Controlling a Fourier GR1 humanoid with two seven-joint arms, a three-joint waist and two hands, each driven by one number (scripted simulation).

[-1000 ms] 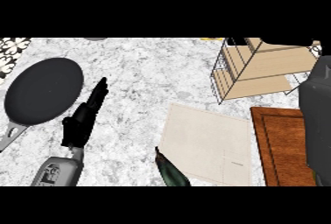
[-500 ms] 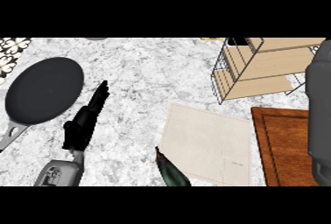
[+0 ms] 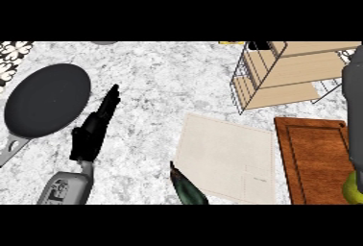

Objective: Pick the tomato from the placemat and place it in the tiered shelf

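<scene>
The left hand [image 3: 92, 132] is lying open with straight fingers, holding nothing, left of the placemat [image 3: 227, 161]. No tomato is showing on the placemat. The tiered shelf [image 3: 284, 74] is standing beyond the placemat; the right forearm [image 3: 355, 110] is showing at its right, its hand hidden.

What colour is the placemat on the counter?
Pale beige or cream, plain, seen in the head view: placemat.

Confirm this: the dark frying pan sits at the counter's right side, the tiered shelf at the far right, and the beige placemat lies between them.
Wrong on one count. The head view shows the frying pan at the counter's left side, not its right. The tiered shelf is indeed at the far right, and the beige placemat lies between them.
</scene>
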